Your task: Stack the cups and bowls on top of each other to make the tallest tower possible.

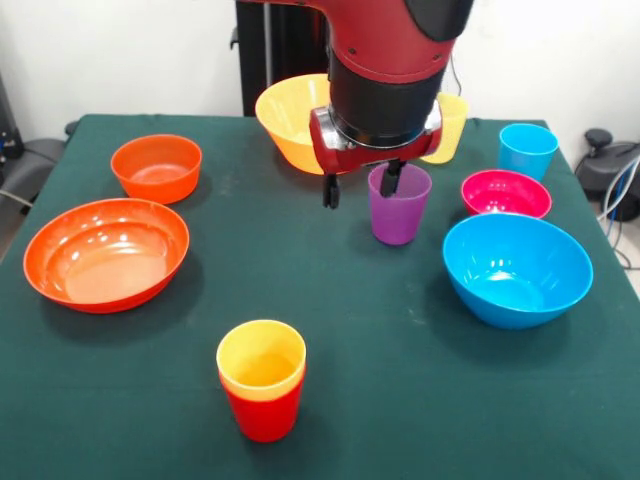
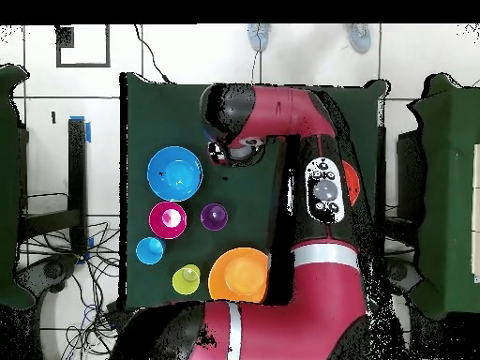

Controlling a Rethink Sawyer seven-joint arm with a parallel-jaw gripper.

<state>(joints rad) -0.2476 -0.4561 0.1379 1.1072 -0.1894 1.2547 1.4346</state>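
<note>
A dark green counter [image 1: 400, 380] carries scattered bowls and cups. The tool [image 1: 361, 185] hangs with its fingers apart, both above the table, clear of the purple cup [image 1: 398, 215] near the counter's middle. Go to the cup's rim, close squarely on its wall, lift straight, then carry it to the tower [image 1: 262, 380] near the front edge.

arm [image 2: 314, 122]: glossy red shell | black cylindrical wrist | white-grey button panel | silver joint band

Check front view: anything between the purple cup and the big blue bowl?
Nothing. Front view shows only bare green cloth between the purple cup and the big blue bowl.
</note>
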